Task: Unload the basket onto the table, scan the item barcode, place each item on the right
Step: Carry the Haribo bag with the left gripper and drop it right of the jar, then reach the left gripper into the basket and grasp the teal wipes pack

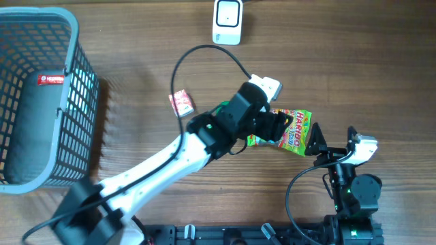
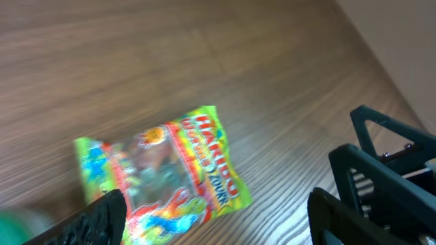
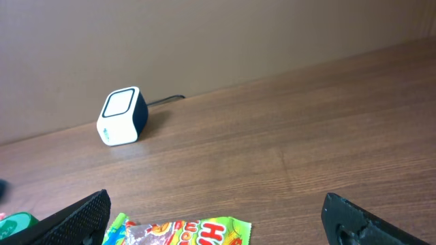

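Our left pincer (image 2: 216, 216) wide over the green plastic sweet bag (image 2: 160, 170), we must grip it and show the far white box scanner (image 1: 227, 20).

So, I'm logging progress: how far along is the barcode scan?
Nothing looks done yet. The candy bag lies flat on the table, away from the scanner. In hand: nothing; the left gripper hangs open over the bag, the right gripper open beside it. Left: grip the bag, show its barcode to the scanner.

Grey plastic mesh basket (image 1: 83, 109) sits to my left; small red-and-white packet (image 1: 182, 103) lies on the brown wooden table (image 1: 354, 61).
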Available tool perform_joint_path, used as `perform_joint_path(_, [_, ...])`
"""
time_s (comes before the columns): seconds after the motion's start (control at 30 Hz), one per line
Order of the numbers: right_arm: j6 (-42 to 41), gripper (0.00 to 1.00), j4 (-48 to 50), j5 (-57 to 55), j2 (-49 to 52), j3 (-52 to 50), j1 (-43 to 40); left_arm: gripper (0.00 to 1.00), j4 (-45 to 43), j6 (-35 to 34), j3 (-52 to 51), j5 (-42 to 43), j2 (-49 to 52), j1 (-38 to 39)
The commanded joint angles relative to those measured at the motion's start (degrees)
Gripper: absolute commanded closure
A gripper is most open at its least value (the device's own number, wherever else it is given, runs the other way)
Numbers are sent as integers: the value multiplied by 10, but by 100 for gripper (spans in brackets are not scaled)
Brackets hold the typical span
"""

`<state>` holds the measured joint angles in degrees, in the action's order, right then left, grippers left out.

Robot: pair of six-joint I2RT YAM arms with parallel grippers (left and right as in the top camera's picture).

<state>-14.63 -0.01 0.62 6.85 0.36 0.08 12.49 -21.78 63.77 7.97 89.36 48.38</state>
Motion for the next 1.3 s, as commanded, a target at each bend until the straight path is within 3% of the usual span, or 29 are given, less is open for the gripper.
perform_joint_path(0.0, [10, 0, 3, 7, 1, -1, 2, 16, 62, 3, 9, -156, -90, -3])
perform_joint_path(0.03, [10, 0, 3, 7, 1, -1, 2, 1, 92, 3, 9, -224, -124, -3])
perform_joint_path(0.2, [10, 0, 3, 7, 1, -1, 2, 0, 157, 5, 9, -418, -256, -24])
perform_joint_path(0.3, [9, 0, 3, 7, 1, -1, 2, 0, 159, 7, 12, -434, -339, -120])
perform_joint_path(0.43, [10, 0, 3, 7, 1, -1, 2, 0, 159, 6, 34, -364, -414, -308])
perform_joint_path(0.57, [10, 0, 3, 7, 1, -1, 2, 0, 186, -63, 42, -292, -435, -525])
perform_joint_path(0.73, [10, 0, 3, 7, 1, -1, 2, 0, 244, -154, 42, -50, -356, -803])
perform_joint_path(0.83, [9, 0, 3, 7, 1, -1, 2, 0, 244, -167, 42, 51, -269, -895])
perform_joint_path(0.93, [10, 0, 3, 7, 1, -1, 2, 0, 217, -177, 42, 110, -171, -935])
perform_joint_path(1.1, [10, 0, 3, 7, 1, -1, 2, 0, 175, -158, 42, 190, -28, -919])
perform_joint_path(1.27, [10, 0, 3, 7, 1, -1, 2, 0, 157, -106, 42, 167, 61, -874])
